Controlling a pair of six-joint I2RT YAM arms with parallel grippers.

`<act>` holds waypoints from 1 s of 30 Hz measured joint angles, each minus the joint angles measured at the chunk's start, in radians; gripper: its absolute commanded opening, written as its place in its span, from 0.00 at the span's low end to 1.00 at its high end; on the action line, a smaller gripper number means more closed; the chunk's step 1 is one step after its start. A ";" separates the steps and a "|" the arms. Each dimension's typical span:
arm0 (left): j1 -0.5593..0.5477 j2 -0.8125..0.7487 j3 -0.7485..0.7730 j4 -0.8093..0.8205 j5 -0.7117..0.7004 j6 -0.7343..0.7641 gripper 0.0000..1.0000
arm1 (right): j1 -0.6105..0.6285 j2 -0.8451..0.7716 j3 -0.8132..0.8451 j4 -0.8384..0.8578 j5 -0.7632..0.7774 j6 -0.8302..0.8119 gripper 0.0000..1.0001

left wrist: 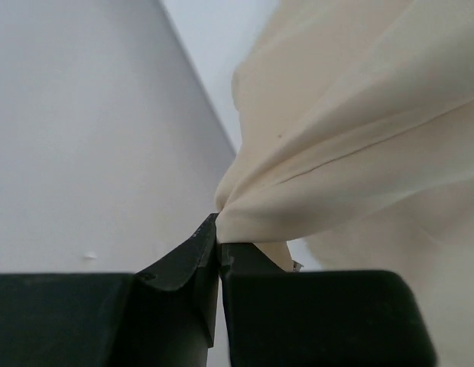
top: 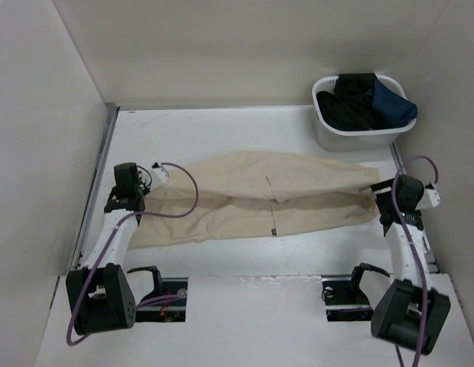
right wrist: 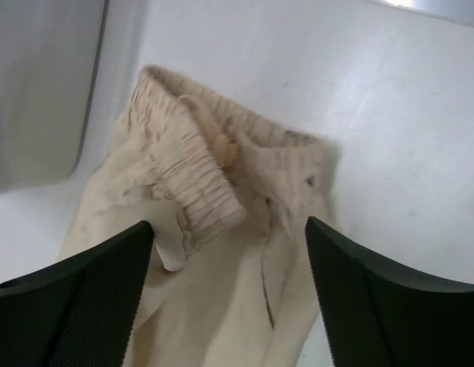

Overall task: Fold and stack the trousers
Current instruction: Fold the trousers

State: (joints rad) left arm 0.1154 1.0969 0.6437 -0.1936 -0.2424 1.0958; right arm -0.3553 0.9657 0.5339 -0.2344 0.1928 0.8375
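Observation:
The cream trousers (top: 260, 199) lie lengthwise across the table, folded along their length, with a small dark tag (top: 274, 228) near the front edge. My left gripper (top: 145, 180) is shut on the leg end at the left, and in the left wrist view the cloth (left wrist: 344, 153) bunches up out of the pinched fingertips (left wrist: 219, 245). My right gripper (top: 382, 200) hangs open just above the gathered waist (right wrist: 199, 180) at the right end. Its two fingers (right wrist: 84, 290) stand wide apart with cloth lying loose below them.
A white tub (top: 359, 115) holding black and navy garments stands at the back right. Walls close the table on the left, back and right. The arm bases (top: 103, 298) sit at the near edge.

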 measured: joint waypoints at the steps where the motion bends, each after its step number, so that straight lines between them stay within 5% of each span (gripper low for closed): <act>1: 0.000 -0.012 -0.038 -0.019 -0.006 -0.003 0.01 | -0.013 -0.048 -0.011 -0.029 0.022 0.033 1.00; 7: -0.027 -0.043 -0.144 -0.083 -0.025 -0.036 0.01 | -0.022 -0.148 0.028 -0.076 0.108 0.099 1.00; 21: -0.031 -0.062 -0.178 -0.072 -0.033 -0.072 0.02 | 0.036 0.318 0.226 -0.100 -0.097 0.053 0.97; 23: -0.030 -0.062 -0.179 -0.072 -0.034 -0.072 0.02 | 0.045 0.367 0.243 -0.101 -0.116 0.063 0.80; 27: -0.006 -0.062 -0.179 -0.061 -0.032 -0.072 0.02 | 0.062 0.389 0.231 -0.109 -0.143 0.096 0.15; 30: 0.026 -0.058 -0.174 -0.045 -0.030 -0.070 0.02 | 0.062 0.389 0.228 -0.114 -0.147 0.107 0.00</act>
State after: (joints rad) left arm 0.1410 1.0389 0.4698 -0.2386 -0.2722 1.0260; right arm -0.2932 1.3548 0.7620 -0.3481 0.0460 0.9443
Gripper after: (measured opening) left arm 0.021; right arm 0.057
